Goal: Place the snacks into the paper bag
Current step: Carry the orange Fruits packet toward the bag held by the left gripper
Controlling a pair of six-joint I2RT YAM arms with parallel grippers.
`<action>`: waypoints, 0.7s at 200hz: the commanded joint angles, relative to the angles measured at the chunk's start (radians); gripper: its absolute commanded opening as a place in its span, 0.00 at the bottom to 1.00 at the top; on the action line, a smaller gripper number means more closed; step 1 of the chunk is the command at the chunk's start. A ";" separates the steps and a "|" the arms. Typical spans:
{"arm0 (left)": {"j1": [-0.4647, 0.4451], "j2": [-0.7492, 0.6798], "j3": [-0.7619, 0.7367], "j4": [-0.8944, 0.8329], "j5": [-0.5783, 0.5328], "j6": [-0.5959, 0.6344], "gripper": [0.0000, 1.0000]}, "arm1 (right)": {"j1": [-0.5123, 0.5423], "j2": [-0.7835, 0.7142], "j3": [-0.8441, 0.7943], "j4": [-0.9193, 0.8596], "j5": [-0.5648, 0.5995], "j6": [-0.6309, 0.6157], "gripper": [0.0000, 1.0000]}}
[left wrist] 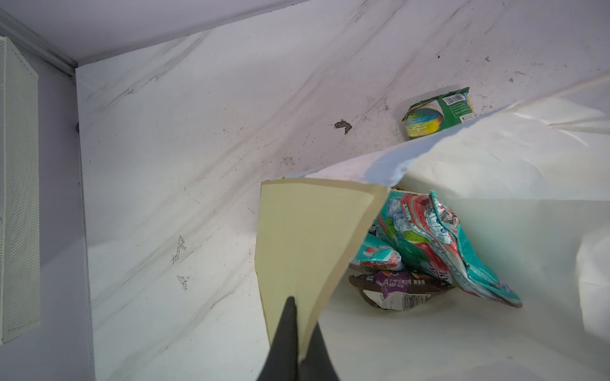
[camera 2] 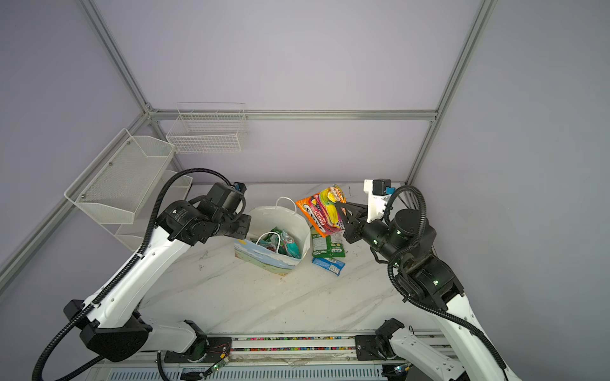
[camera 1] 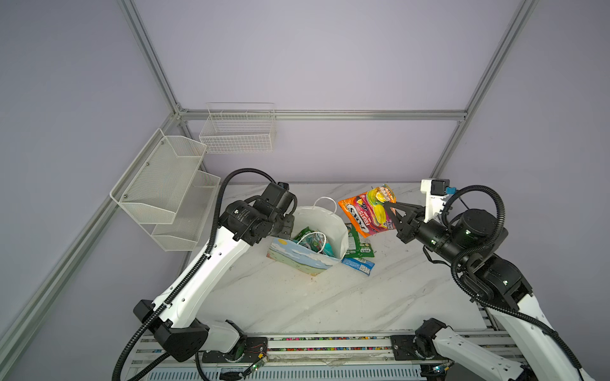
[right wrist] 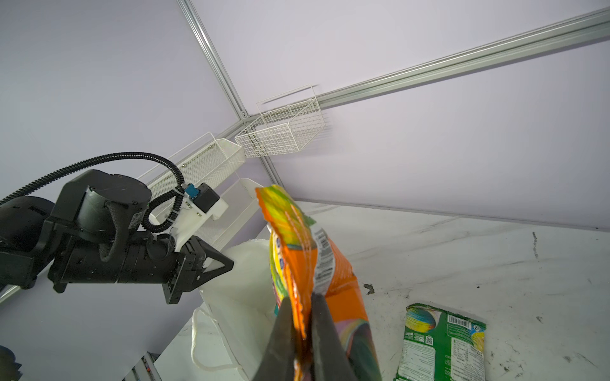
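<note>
The paper bag (camera 1: 340, 231) (camera 2: 298, 227) stands open mid-table, and my left gripper (left wrist: 302, 313) (camera 1: 290, 227) is shut on its left side wall (left wrist: 297, 237). Inside lie teal packets (left wrist: 429, 237) (camera 1: 312, 240) and a dark wrapper (left wrist: 396, 290). My right gripper (camera 1: 385, 207) (camera 2: 338, 207) (right wrist: 301, 298) is shut on an orange FOX'S packet (camera 1: 366, 211) (camera 2: 325, 211) (right wrist: 297, 250). It holds the packet in the air just right of the bag's mouth. On the table right of the bag lie a green bag (camera 1: 359, 244) (camera 2: 328, 245) (right wrist: 442, 343) (left wrist: 439, 112) and a small blue packet (camera 1: 358, 265) (camera 2: 328, 265).
A white wire basket (camera 1: 237, 132) (right wrist: 284, 135) hangs on the back wall. Two mesh shelves (camera 1: 165, 188) are fixed to the left wall, close behind the left arm (right wrist: 132, 250). The bag's cord handle (camera 1: 325, 201) sticks up at its far rim.
</note>
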 commanded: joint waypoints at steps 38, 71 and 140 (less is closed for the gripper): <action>-0.012 -0.009 0.137 0.022 -0.031 -0.012 0.00 | 0.001 0.002 0.007 0.112 -0.045 0.025 0.00; -0.016 -0.002 0.147 0.017 -0.035 -0.012 0.00 | 0.001 0.008 -0.006 0.140 -0.065 0.045 0.00; -0.024 0.011 0.154 0.015 -0.040 -0.015 0.00 | 0.001 0.007 -0.032 0.184 -0.102 0.081 0.00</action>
